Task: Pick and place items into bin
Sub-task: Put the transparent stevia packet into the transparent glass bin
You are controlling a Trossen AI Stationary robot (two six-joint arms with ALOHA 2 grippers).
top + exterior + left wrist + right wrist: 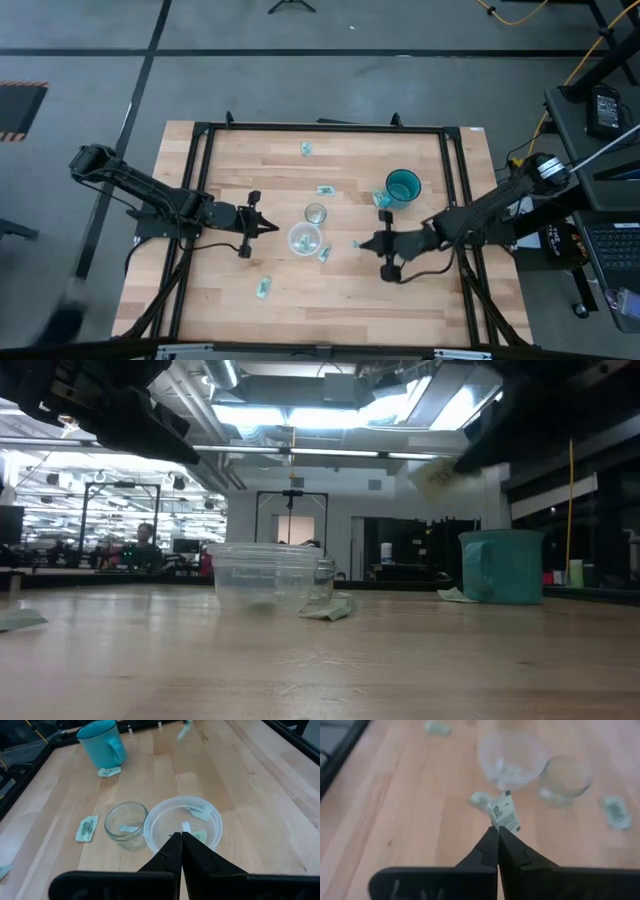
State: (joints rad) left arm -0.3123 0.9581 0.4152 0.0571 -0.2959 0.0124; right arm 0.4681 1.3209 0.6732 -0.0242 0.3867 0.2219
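Note:
My right gripper (498,831) is shut on a teal-and-white packet (503,814), in the air right of the clear plastic bin (304,240). The low view shows that packet (435,478) well above the table. My left gripper (181,838) is shut and empty, just left of the bin (182,822), which holds two packets (199,811). A small glass bowl (316,213) stands beside the bin. Other packets lie flat on the wood: one (325,253) by the bin, one (263,289) nearer, one (326,190) and one (307,149) farther off. My right gripper pinches the packet by one short end (501,824) between its two fingertips. The rest of the packet sticks out past the fingertips. It is lifted clear of the table.
A teal mug (403,187) stands on the far right of the table, with a packet (381,199) lying against its base. A black frame (200,128) runs around the tabletop. Bare wood lies toward the near edge. A person shows in the room beyond the table.

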